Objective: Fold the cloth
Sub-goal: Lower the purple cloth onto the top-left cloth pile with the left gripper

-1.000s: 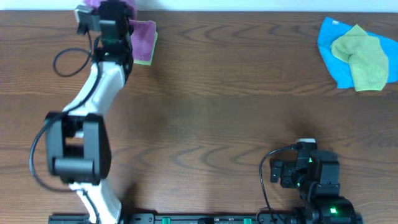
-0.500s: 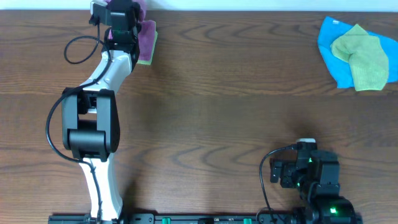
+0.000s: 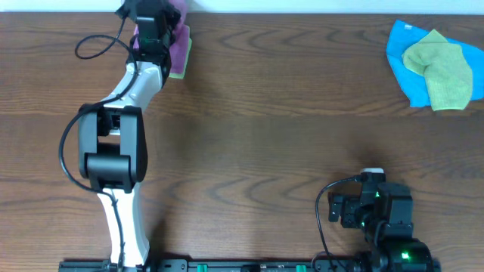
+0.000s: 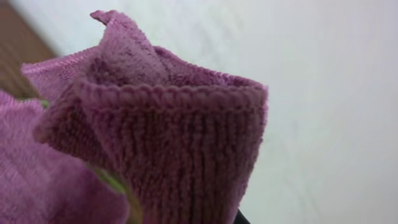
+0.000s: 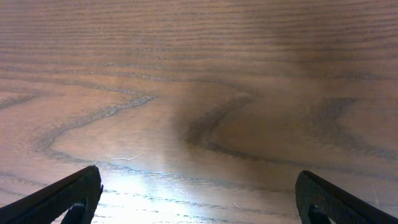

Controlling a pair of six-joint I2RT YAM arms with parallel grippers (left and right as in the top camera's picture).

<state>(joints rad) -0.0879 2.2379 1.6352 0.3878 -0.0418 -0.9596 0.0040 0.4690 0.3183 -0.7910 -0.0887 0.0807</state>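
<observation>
A purple cloth (image 3: 180, 42) with a green cloth edge (image 3: 175, 74) under it lies at the table's back edge, left of centre. My left gripper (image 3: 154, 24) is over it, at the back edge of the table. In the left wrist view a bunched, raised fold of the purple cloth (image 4: 168, 137) fills the frame right at the camera and hides the fingers; it looks pinched. My right gripper (image 5: 199, 199) is open and empty above bare wood near the front right, also seen in the overhead view (image 3: 338, 210).
A blue cloth (image 3: 401, 53) with a yellow-green cloth (image 3: 440, 69) crumpled on it lies at the far right. A white wall (image 4: 323, 93) is right behind the table's back edge. The right arm's base (image 3: 393, 227) sits at the front edge.
My left gripper has shifted slightly right and lower over the purple cloth, and the left arm's elbow has swung in. The right arm has not moved.
</observation>
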